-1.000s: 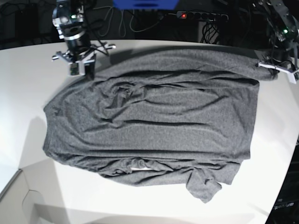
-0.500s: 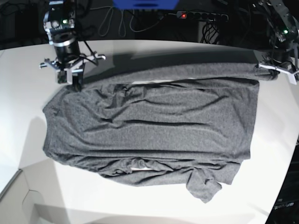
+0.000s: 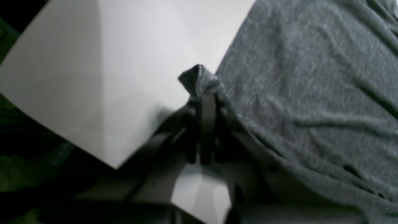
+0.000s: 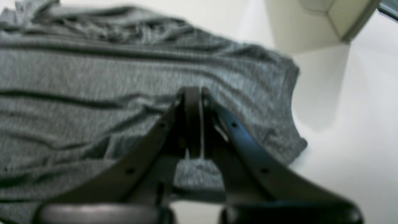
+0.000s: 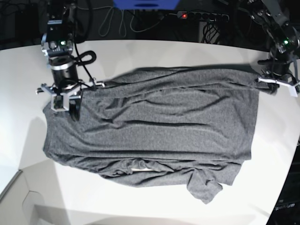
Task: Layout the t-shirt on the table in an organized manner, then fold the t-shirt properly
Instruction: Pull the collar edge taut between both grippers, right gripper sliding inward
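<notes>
The dark grey t-shirt [image 5: 159, 126] lies spread across the white table [image 5: 140, 206], wrinkled, with a bunched sleeve at its near edge. At the shirt's left end, my right gripper [image 5: 70, 108] is shut above the t-shirt and holds no cloth. In the right wrist view its closed fingers [image 4: 192, 96] sit over the grey t-shirt [image 4: 93, 77]. My left gripper [image 5: 263, 80] is shut on the shirt's far right corner. The left wrist view shows a peak of the t-shirt [image 3: 311, 77] pinched at the tips of the left gripper [image 3: 203, 93], above the table [image 3: 108, 77].
A power strip [image 5: 201, 16], cables and a blue object [image 5: 145, 3] lie behind the table's far edge. A pale box-like piece [image 5: 18, 201] sits at the near left corner. The table's curved edge [image 5: 283, 183] runs close to the shirt on the right.
My right gripper has moved from the far left corner toward the near side. The shirt's upper strip now lies slack over the body. The left gripper moved a little toward the near side.
</notes>
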You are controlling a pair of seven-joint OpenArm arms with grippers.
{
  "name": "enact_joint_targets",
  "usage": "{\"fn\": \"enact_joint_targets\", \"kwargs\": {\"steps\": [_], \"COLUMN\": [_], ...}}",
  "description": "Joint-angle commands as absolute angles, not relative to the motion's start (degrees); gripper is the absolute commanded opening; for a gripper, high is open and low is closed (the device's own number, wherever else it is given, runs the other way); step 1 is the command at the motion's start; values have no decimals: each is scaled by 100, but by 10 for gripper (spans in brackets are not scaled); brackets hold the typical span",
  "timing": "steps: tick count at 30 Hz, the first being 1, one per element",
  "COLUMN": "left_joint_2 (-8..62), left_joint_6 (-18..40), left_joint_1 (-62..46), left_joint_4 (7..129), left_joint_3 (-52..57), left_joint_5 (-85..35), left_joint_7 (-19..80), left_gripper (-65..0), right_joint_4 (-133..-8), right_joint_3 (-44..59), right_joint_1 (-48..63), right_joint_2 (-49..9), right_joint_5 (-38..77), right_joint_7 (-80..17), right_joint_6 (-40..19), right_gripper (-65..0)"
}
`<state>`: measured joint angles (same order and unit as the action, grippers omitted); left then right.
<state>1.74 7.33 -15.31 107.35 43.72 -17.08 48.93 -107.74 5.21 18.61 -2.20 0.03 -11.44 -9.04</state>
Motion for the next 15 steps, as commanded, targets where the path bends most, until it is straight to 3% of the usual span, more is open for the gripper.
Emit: {"fn": "enact_joint_targets", "kwargs": {"steps": [1, 10, 15], "left_joint_2": [233, 224, 224], "left_joint_6": [734, 734, 734], "left_joint_1": [-1429, -1429, -1429], "left_joint_4": [10826, 10818, 10818], "left_joint_3": [4391, 4391, 4391], "left_joint_5": [-1719, -1719, -1719], "left_joint_7": [4760, 4769, 4769], "left_gripper": [-650, -650, -650], "right_joint_4": [-10862, -10580, -10009], "right_joint_3": [523, 233, -13], "right_joint_1": [1798, 2044, 2193], "right_joint_2": [-242, -251, -242], "right_joint_5": [31, 31, 4], "right_joint_7": [-980, -980, -980], "right_joint_6": [-892, -892, -892], "right_gripper": [-650, -648, -465]}}
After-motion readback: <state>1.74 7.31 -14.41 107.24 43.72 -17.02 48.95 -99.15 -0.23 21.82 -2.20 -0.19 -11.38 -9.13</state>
